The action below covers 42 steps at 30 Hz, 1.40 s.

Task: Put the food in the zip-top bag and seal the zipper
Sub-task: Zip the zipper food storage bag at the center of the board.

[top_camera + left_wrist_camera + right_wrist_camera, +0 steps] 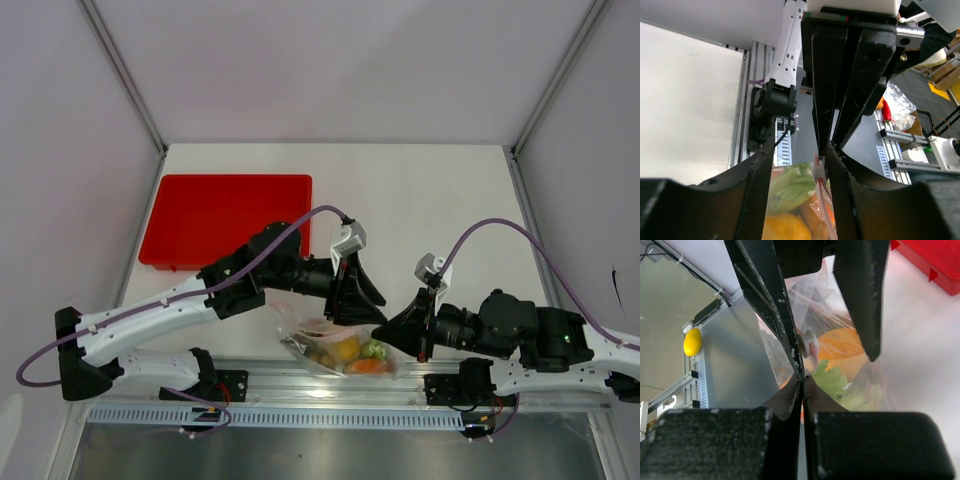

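Note:
The zip-top bag (325,345) hangs from my right gripper above the table's near edge with the food inside: a yellow fruit (347,349), green stalks (373,349) and an orange piece (366,366). My left gripper (800,150) stands open over the bag's mouth. The pink-red zipper (821,192) and its white slider (818,172) sit against the right-hand finger. The green stalks (792,187) and the fruit (785,227) show between the fingers. My right gripper (803,382) is shut on the bag's edge, and the slider (808,345) is just beyond its tips. From above, the two grippers (355,305) (385,335) meet at the bag's top.
A red tray (225,220) stands at the back left of the white table (430,200). An aluminium rail (300,385) with the arm bases runs along the near edge right under the bag. Grey walls close in both sides.

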{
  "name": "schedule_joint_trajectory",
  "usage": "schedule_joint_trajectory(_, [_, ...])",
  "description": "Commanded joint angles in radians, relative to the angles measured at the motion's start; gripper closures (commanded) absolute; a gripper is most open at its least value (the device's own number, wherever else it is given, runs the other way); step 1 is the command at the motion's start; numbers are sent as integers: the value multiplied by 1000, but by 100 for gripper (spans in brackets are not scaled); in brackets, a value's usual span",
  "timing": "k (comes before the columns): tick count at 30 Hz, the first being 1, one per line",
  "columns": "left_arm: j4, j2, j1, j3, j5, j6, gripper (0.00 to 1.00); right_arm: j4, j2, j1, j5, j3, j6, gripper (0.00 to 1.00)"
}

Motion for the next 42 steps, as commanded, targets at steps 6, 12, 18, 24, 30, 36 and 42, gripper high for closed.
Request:
schedule_joint_trajectory(6, [-90, -67, -18, 24, -25, -47, 53, 25, 26, -1, 64, 74, -16, 100])
schedule_joint_trajectory(12, [-93, -91, -19, 13, -26, -64, 56, 24, 44, 1, 64, 79, -8, 100])
schedule_joint_trajectory(18, [-127, -76, -18, 25, -34, -65, 81, 28, 55, -1, 58, 82, -7, 100])
schedule_joint_trajectory(24, [-153, -71, -19, 39, -28, -55, 99, 18, 43, -1, 65, 87, -13, 100])
schedule_joint_trajectory(30, [-113, -85, -19, 32, 18, -64, 100, 7, 43, -1, -16, 100, -31, 76])
schedule_joint_trajectory(36, [-50, -110, -19, 10, 40, -66, 99, 24, 69, -1, -59, 97, -36, 65])
schedule_joint_trajectory(42, [42, -147, -18, -36, 73, -90, 99, 48, 89, -3, -79, 87, -43, 67])
